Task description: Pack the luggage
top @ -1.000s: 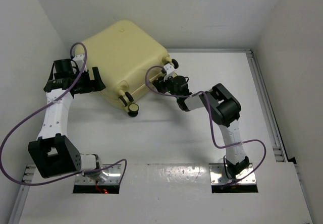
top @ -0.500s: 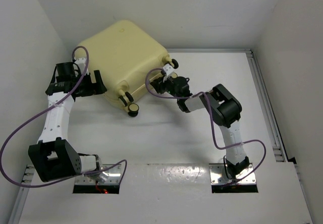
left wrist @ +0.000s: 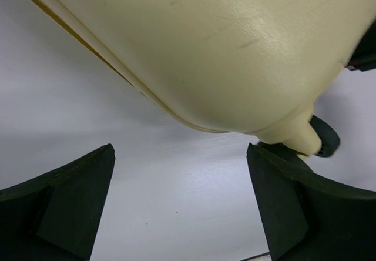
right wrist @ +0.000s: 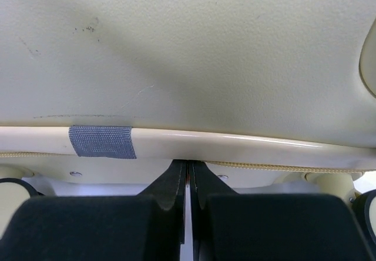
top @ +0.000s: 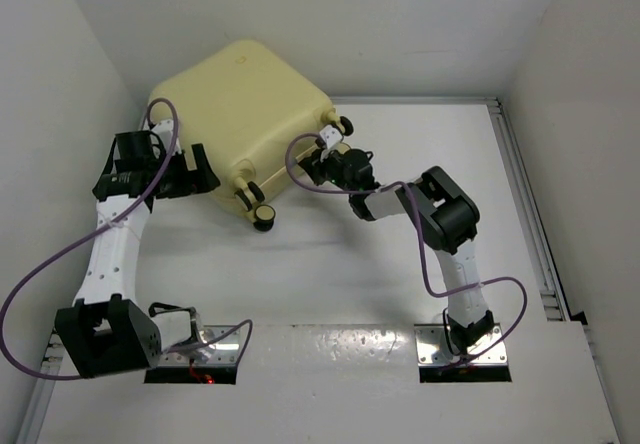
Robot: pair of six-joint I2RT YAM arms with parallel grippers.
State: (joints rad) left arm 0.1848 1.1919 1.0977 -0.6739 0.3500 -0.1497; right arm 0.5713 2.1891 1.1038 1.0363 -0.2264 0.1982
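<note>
White table, closed cream luggage, blk wheels

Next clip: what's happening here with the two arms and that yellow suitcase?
Both arms are at the closed luggage, which sits at the far left of the table. The right pincer is shut, with its tips against the seam along the wheeled edge. Whether it is pinching a zip pull cannot be seen. The left pincer stands wide open at the case's near left corner and holds nothing.

smooth satin plastic luggage, grey woven cloth tab
</note>
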